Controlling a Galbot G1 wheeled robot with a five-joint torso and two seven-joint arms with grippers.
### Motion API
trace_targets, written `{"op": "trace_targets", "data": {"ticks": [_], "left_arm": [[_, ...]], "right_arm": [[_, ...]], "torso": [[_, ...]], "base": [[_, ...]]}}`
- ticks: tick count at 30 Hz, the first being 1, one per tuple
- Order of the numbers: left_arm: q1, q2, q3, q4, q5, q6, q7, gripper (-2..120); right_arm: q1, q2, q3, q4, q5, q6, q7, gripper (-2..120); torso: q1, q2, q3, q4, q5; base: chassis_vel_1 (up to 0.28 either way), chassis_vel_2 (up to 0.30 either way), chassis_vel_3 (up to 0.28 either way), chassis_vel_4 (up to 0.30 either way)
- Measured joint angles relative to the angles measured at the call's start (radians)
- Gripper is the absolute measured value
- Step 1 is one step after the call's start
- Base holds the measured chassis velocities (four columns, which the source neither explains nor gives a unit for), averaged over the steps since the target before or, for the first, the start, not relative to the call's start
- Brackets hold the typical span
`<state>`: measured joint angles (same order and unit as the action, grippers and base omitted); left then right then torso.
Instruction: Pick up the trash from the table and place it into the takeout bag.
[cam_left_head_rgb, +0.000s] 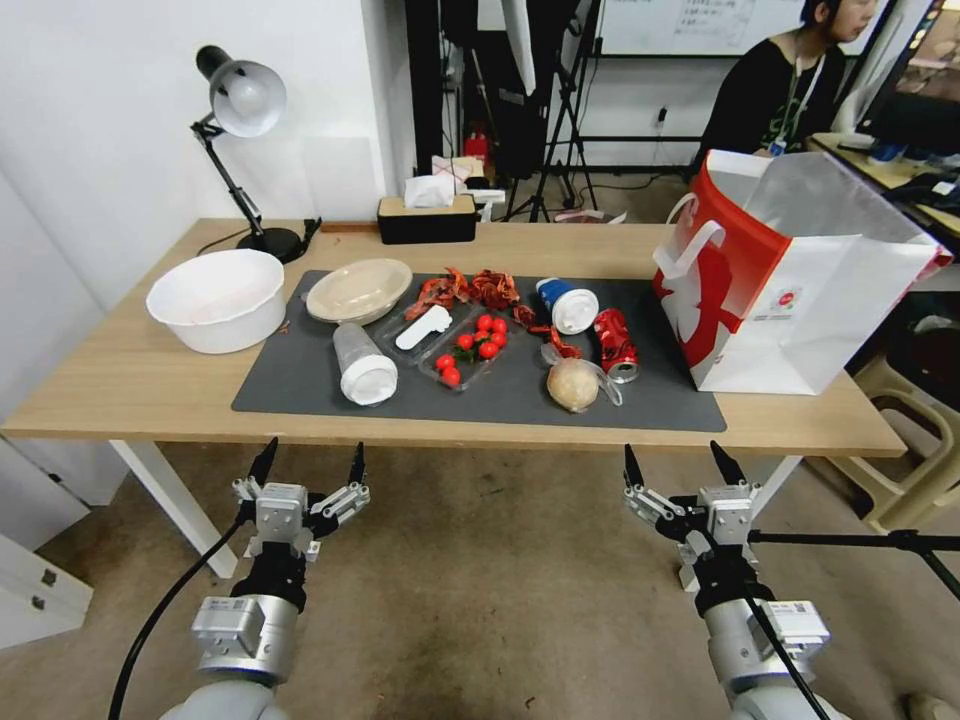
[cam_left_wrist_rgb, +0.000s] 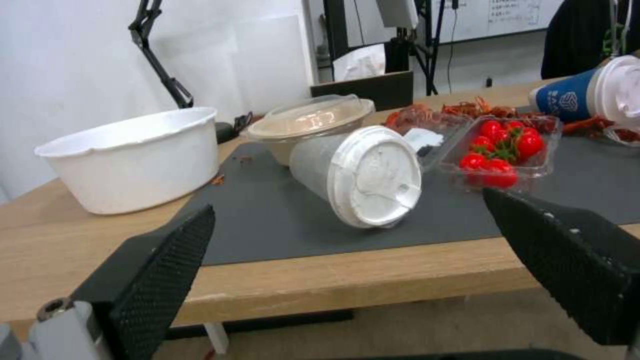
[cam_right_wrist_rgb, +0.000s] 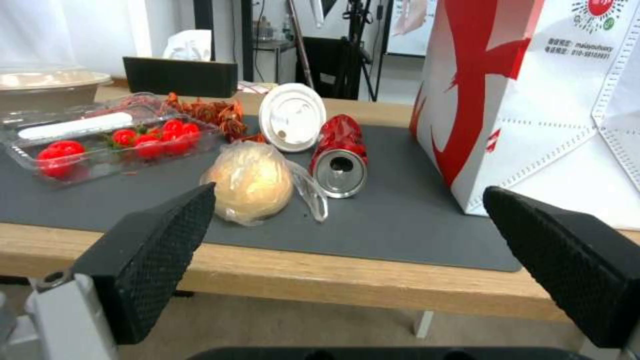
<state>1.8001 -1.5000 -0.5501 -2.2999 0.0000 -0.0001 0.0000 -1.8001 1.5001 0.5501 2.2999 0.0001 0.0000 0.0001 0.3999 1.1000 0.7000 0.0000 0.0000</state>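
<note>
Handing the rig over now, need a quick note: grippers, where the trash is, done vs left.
Left gripper and right gripper: both open, empty, short of the table.
On the mat: clear cup, beige dish, blue cup, red can, wrapped bun. Both cups and the can lie on their sides.
Takeout bag stands at the table's right end.
Done: nothing picked.
Left: all five.
</note>
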Motion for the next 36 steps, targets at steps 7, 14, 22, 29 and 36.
{"op": "trace_targets", "data": {"ticks": [7, 14, 22, 29, 36], "left_arm": [[0.0, 0.0, 0.0, 0.0, 0.0, 0.0, 0.0, 100], [0.0, 0.0, 0.0, 0.0, 0.0, 0.0, 0.0, 100], [0.0, 0.0, 0.0, 0.0, 0.0, 0.0, 0.0, 100], [-0.059, -0.016, -0.028, 0.002, -0.048, 0.103, -0.002, 100], [-0.163, -0.047, -0.084, 0.014, -0.149, 0.271, -0.012, 100]], "right_arm": [[0.0, 0.0, 0.0, 0.0, 0.0, 0.0, 0.0, 100], [0.0, 0.0, 0.0, 0.0, 0.0, 0.0, 0.0, 100], [0.0, 0.0, 0.0, 0.0, 0.0, 0.0, 0.0, 100], [0.095, -0.013, 0.004, -0.009, 0.06, -0.101, 0.045, 100], [0.278, -0.048, 0.009, -0.034, 0.185, -0.277, 0.137, 100]], "torso": [[0.0, 0.0, 0.0, 0.0, 0.0], [0.0, 0.0, 0.0, 0.0, 0.0], [0.0, 0.0, 0.0, 0.0, 0.0], [0.0, 0.0, 0.0, 0.0, 0.0001], [0.0, 0.0, 0.0, 0.0003, -0.0002]], "base": [[0.0, 0.0, 0.0, 0.0], [0.0, 0.0, 0.0, 0.0], [0.0, 0.0, 0.0, 0.0], [0.0, 0.0, 0.0, 0.0], [0.0, 0.0, 0.0, 0.0]]}}
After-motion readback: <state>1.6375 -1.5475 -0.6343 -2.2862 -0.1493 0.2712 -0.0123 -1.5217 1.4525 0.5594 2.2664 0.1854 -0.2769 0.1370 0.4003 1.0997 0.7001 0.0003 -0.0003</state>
